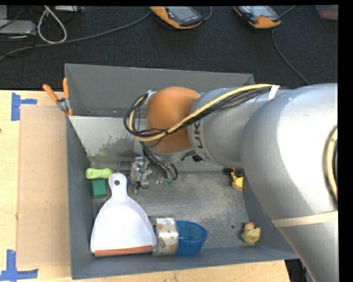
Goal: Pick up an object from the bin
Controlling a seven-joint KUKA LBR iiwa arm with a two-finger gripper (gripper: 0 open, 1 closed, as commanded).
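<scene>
The white scoop [122, 220] lies flat at the bin's [165, 85] front left, handle pointing to the back. Just right of that handle, the gripper [144, 175] is down low over bare floor, gripping nothing visible; wide or narrow, can't tell. Left, a green tool [98, 175]. Front, a blue cup [191, 238]. Far right, a small yellow toy [251, 233].

We're in a robotics lab, no doubt about it: a big silver robot arm [287, 148] with an orange wrist cover [165, 115] and bundled cables [231, 97] leans over a grey metal bin [160, 91]. Inside is a test-rig jumble of a white scoop [121, 220], a blue cup [191, 238] and a green plastic piece [99, 188]. Beyond the bin's far edge, loose cords [49, 27] and orange-and-black devices [179, 15] lie on dark carpet [110, 47].
</scene>
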